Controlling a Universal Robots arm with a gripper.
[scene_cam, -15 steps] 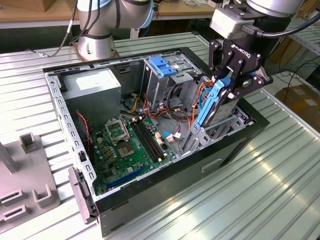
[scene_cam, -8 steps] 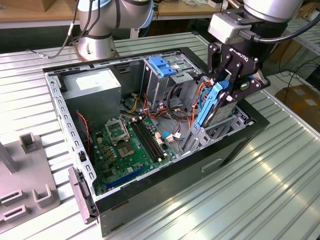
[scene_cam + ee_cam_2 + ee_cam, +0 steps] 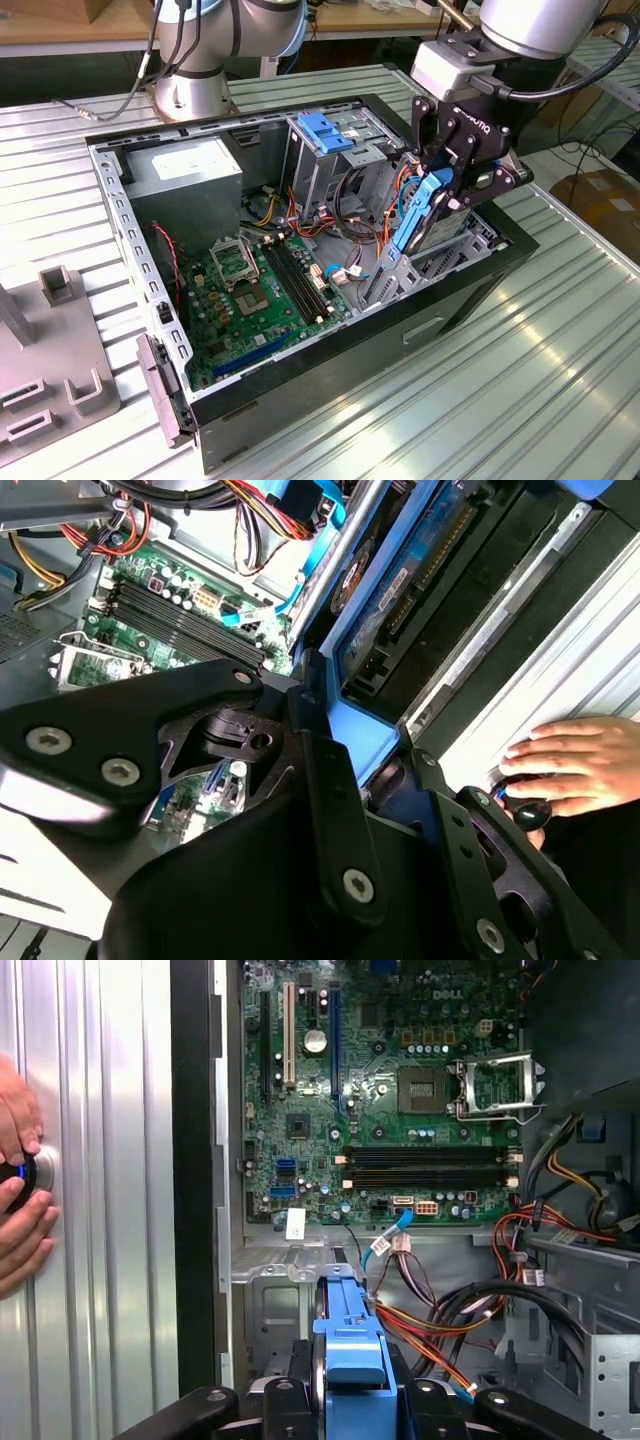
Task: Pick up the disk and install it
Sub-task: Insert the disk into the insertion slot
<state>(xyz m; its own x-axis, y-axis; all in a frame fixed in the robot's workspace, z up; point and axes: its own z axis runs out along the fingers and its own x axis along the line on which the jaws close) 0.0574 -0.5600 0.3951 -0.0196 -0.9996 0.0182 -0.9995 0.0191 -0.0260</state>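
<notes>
— Exterior view first: what's the setting?
— A ribbed metal table (image 3: pixel 560 350) carries an open case (image 3: pixel 330 385). There is a wooden bench (image 3: pixel 60 25) behind and a cardboard box (image 3: pixel 600 195) at the exterior view's right.
— And the gripper?
— The gripper (image 3: pixel 432 195) is clamped on the disk (image 3: pixel 415 220) by its blue frame. The disk hangs steeply tilted over the case's end at the exterior view's right. White lettering marks the gripper's side, and a white sticker (image 3: pixel 180 160) lies on the grey box (image 3: pixel 225 190).
— Second wrist view?
— The disk (image 3: pixel 385 590) reaches out from the black fingers (image 3: pixel 330 780). A hand (image 3: pixel 575 765) rests on a knob (image 3: pixel 520 798).
— First wrist view?
— The disk's (image 3: pixel 348 1335) blue end stands between the fingers. Beyond it lies the board (image 3: pixel 400 1090), which carries white print. The hand (image 3: pixel 20 1210) covers the knob (image 3: pixel 22 1172) on the table (image 3: pixel 100 1110).
</notes>
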